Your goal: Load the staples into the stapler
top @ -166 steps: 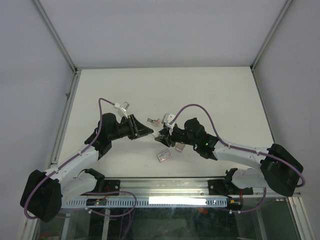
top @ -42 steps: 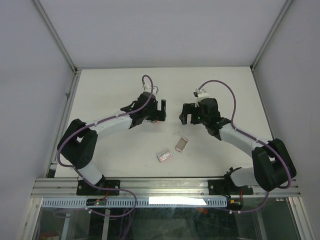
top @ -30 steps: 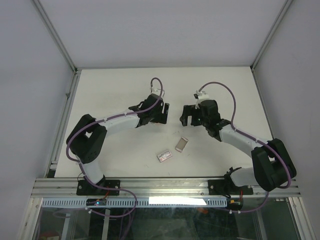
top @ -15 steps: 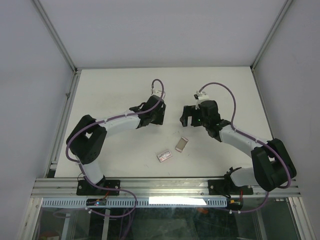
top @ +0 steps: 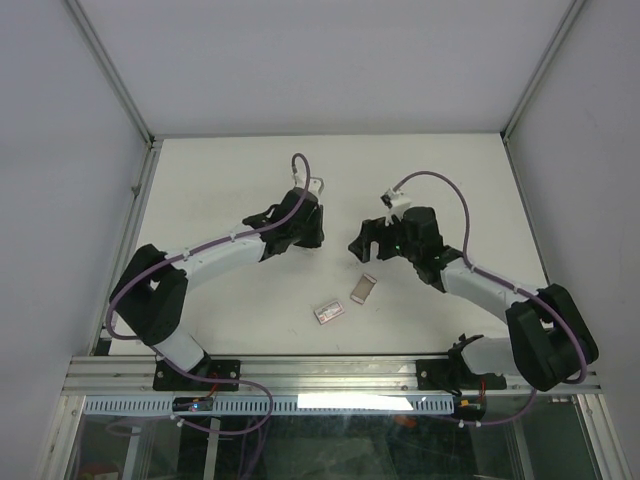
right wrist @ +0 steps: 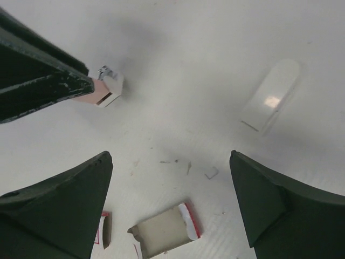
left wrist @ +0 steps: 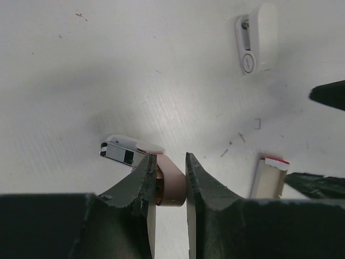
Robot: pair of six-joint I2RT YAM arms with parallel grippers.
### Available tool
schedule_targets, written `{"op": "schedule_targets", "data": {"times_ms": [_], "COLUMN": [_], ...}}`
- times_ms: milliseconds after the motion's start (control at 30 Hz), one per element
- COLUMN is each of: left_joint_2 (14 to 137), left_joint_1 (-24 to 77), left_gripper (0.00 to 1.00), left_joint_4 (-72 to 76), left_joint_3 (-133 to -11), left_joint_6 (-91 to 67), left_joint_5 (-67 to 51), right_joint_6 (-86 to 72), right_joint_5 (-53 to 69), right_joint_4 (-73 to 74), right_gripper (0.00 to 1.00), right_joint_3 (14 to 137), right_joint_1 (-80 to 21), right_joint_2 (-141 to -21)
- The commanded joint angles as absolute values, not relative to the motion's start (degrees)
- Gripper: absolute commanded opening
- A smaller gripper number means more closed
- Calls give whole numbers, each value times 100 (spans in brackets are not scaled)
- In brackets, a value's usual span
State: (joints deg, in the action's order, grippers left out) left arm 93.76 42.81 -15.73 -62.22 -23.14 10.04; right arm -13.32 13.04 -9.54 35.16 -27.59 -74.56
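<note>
Pink plastic is hidden in the top view: the left gripper (top: pixel 312 238) sits low over the table (top: pixel 210 170), its fingers, apart a second ago, now drawn together, while the right gripper (top: pixel 362 246) hangs just beside it, spread wide and empty. The grey-brown sleeve (top: pixel 362 288) and the red-and-white box (top: pixel 327 312) lie nearer the bases. From the left wrist, those fingers pinch the pink rear of the stapler (left wrist: pixel 129 149), whose white-and-metal nose pokes out leftward; a loose white cap (left wrist: pixel 257 36) lies well apart. From the right wrist, the same nose shows past the left finger. I judge the stapler secured; the staples I cannot pick out, so loading has not begun.
</note>
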Motion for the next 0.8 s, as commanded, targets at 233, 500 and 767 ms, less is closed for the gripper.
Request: {"op": "schedule_targets", "data": {"times_ms": [233, 500, 767], "left_joint_2": [8898, 9189, 9314], "left_joint_1": [4250, 4130, 3773], "left_gripper": [0, 0, 0], "left_joint_4": [-1501, -1219, -773], "left_joint_3": [-6027, -5840, -5539], "left_joint_6": [-2721, -2825, -2949], "left_joint_5": [-187, -778, -1498], "right_joint_6": [-955, -779, -502], "right_joint_5": [2339, 1774, 1055], "right_joint_4": [-3345, -4602, -5490], "right_gripper": [87, 80, 77], "right_joint_3": [2758, 2443, 2345], "right_joint_1": [-3524, -4150, -4574], "right_joint_2": [-7627, -8594, -9277]}}
